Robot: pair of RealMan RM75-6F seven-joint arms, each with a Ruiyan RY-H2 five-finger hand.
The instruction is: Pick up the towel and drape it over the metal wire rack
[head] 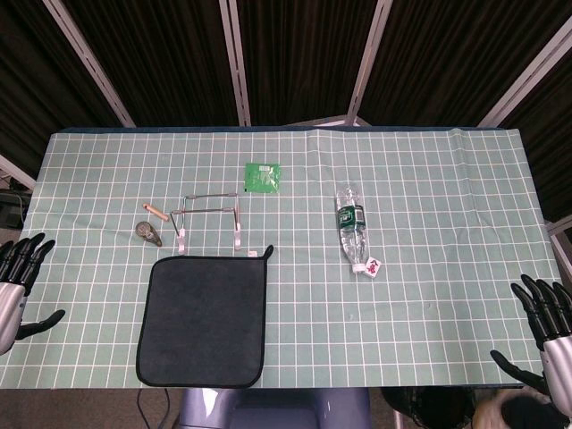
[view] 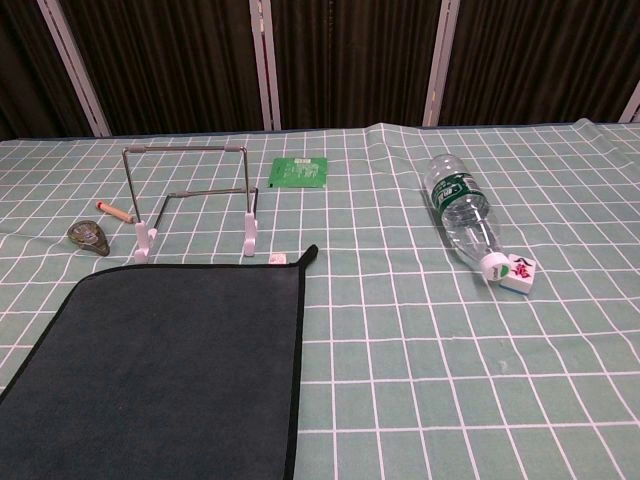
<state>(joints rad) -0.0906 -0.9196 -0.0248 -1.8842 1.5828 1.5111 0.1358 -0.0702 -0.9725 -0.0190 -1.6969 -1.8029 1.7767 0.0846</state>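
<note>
A dark grey towel [head: 204,320] [view: 160,378] with a black hem lies flat near the table's front edge, left of centre. Just behind it stands the metal wire rack [head: 210,217] [view: 192,200] on white feet, bare. My left hand [head: 20,279] hangs at the table's far left edge with fingers spread and nothing in it. At the far right edge my right hand [head: 547,322] also holds nothing, fingers apart. Both hands are well away from the towel, and the chest view shows neither.
A clear plastic bottle [head: 352,228] [view: 462,213] lies on its side right of centre, a small white tile [head: 371,266] [view: 518,274] at its cap. A green packet [head: 263,176] [view: 299,172] lies behind the rack. A small brown stick [head: 156,212] [view: 115,212] and a dark round object [head: 148,232] [view: 90,238] sit left of it.
</note>
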